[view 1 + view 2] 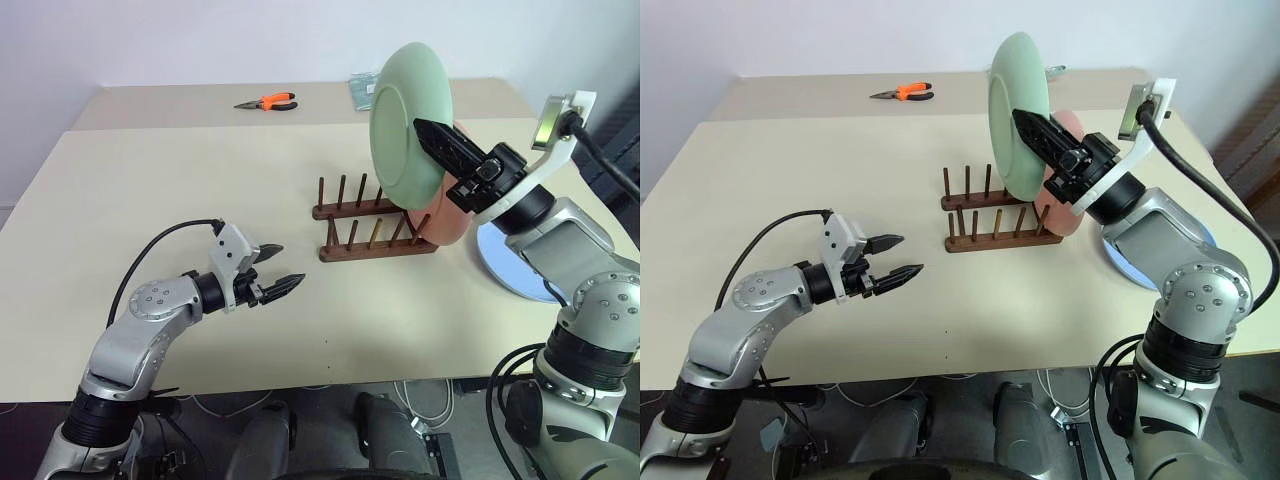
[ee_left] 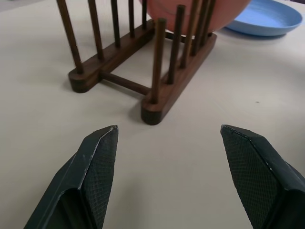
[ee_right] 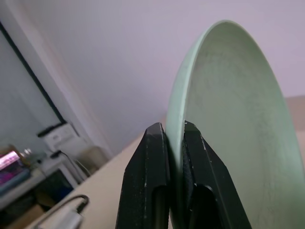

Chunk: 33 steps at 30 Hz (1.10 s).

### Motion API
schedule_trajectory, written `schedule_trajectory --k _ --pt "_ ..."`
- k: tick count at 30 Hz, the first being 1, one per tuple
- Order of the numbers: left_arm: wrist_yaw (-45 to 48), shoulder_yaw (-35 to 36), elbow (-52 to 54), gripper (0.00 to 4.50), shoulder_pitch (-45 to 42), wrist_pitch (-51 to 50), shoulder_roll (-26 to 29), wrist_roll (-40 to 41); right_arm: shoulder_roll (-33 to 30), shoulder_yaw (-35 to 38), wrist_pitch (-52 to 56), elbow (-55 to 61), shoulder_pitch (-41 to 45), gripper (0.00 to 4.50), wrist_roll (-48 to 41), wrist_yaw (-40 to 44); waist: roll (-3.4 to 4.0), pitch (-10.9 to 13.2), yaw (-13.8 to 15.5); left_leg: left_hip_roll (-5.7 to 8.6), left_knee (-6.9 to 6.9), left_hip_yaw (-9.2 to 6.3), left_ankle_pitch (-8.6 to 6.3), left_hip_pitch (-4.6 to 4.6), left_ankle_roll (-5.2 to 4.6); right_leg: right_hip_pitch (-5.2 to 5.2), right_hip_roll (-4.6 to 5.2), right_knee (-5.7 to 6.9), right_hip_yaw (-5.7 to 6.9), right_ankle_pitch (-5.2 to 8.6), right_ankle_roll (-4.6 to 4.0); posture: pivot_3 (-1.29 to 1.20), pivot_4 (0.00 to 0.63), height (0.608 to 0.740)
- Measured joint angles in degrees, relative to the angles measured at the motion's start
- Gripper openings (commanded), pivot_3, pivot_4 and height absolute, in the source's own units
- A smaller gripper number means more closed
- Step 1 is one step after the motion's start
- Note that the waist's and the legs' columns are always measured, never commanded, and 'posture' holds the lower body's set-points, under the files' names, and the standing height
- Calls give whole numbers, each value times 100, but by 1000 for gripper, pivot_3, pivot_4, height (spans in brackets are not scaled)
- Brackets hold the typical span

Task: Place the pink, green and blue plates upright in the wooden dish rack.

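Observation:
The green plate (image 1: 405, 120) hangs upright above the right end of the wooden dish rack (image 1: 372, 232), my right gripper (image 1: 440, 145) shut on its rim. Standing upright in the rack's right slots, the pink plate (image 1: 448, 222) is partly hidden behind the green one. Flat on the table to the right of the rack lies the blue plate (image 1: 500, 262), partly covered by my right arm. My left gripper (image 1: 277, 268) hovers low over the table left of the rack, open and empty, its fingertips (image 2: 102, 148) pointing at the rack (image 2: 157, 81).
Orange-handled pliers (image 1: 268, 102) lie near the far edge of the table, and a small clear packet (image 1: 362, 90) lies behind the green plate. A cable runs from my left wrist. The table's front edge is close below my left arm.

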<state>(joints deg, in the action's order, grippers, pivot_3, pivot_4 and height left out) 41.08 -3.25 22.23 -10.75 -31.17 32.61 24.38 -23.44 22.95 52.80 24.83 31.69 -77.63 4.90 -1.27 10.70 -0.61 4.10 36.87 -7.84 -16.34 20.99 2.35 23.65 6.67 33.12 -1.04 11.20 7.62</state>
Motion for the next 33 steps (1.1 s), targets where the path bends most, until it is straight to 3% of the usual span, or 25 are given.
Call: schedule_trajectory --k 4,9,12,15,18,21,25,26,29,33 --pt "-4 -50 4 3483 0 0 -38 -4 2 -155 -71 -77 -25 0 -358 -488 -1 -1 -1 1 2 0 0 0 -1 -1 0 0 0 0 0 0 150 740" --pt "-4 -60 16 3483 0 1 -61 -10 -13 -506 -91 -427 -111 0 -32 -837 0 0 -2 2 2 3 0 0 -1 0 -1 0 0 0 0 0 150 740" --pt "-4 -88 29 3548 0 1 -71 -16 -23 -638 -102 -602 -110 1074 203 -831 1 0 0 2 2 3 0 0 -1 1 -1 1 1 0 0 0 150 740" --pt "-3 -195 48 3548 0 2 -93 -18 -487 -993 -298 -510 -76 2511 956 -396 8 5 3 5 8 5 -1 8 -3 2 0 -1 1 1 2 0 150 740" --pt "4 -243 49 3548 -4 3 -91 -19 -1262 -1299 -791 -200 16 2511 2013 378 9 5 4 6 11 5 -1 17 -3 10 0 0 3 8 15 0 150 740" --pt "45 -319 44 3548 -30 17 -92 -48 -1608 -993 -1269 -141 300 2511 2394 897 6 3 2 3 12 5 -1 17 -3 8 0 -1 4 10 18 0 150 740" --pt "189 -536 -43 3548 -178 86 -117 -153 -2138 129 -1386 -638 468 3815 2289 1030 0 -1 97 5 17 3 -3 22 -7 3 1 -10 5 2 2 0 150 740" --pt "235 -583 -114 3548 -221 112 -131 -179 -2421 372 -1404 -776 225 4368 2477 1065 -7 -5 150 5 17 3 -4 23 -9 1 1 -13 7 2 2 0 150 740" --pt "314 -694 -249 3548 -325 151 -186 -239 -2935 622 -1322 -944 -1012 4445 3055 1401 -15 -11 172 5 17 5 -6 28 -13 0 5 -17 9 3 2 0 150 740" --pt "417 -763 -359 3548 -488 179 -280 -260 -2960 539 -1234 -858 -2600 4445 3507 2086 19 -13 118 3 19 24 -6 26 -14 4 8 -8 -2 5 8 0 150 740"
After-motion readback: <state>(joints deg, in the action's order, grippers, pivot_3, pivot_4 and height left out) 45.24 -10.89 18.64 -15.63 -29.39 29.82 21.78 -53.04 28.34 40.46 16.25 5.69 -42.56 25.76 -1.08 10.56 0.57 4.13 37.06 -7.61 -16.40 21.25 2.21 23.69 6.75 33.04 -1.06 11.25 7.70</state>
